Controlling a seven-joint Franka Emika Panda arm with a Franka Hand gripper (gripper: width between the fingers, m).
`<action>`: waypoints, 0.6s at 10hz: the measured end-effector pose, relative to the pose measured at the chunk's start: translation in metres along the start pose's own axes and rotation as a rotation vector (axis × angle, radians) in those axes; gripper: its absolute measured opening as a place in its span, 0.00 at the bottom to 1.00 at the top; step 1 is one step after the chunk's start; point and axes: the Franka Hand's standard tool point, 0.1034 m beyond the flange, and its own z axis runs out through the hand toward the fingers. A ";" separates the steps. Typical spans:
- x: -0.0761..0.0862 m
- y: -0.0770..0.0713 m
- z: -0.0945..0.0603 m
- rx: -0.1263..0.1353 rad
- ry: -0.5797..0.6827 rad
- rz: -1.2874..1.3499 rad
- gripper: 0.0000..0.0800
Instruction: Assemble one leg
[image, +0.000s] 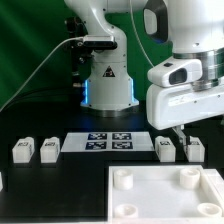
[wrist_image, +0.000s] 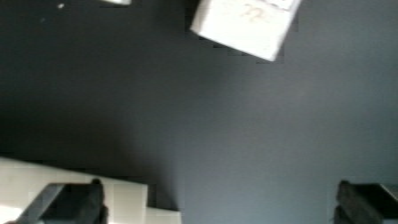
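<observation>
Four small white legs with black tags stand on the black table: two at the exterior view's left (image: 22, 150) (image: 47, 148) and two at its right (image: 165, 150) (image: 195, 150). My gripper (image: 183, 130) hangs just above and in front of the right pair, touching none. In the wrist view my gripper (wrist_image: 221, 206) is open and empty, with dark fingertips (wrist_image: 71, 205) wide apart over bare table. One white leg (wrist_image: 249, 25) with a tag shows ahead of the fingers. The large white panel (image: 150, 205) with round corner sockets lies in front; its corner (wrist_image: 45, 180) shows beside one finger.
The marker board (image: 108, 142) lies flat between the two pairs of legs. The robot's base (image: 108, 85) stands behind it. A further white piece (wrist_image: 116, 2) shows at the wrist view's edge.
</observation>
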 end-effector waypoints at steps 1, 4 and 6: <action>-0.011 -0.005 0.007 0.007 -0.003 0.156 0.81; -0.015 -0.005 0.010 0.005 -0.045 0.148 0.81; -0.029 -0.003 0.010 -0.002 -0.213 0.138 0.81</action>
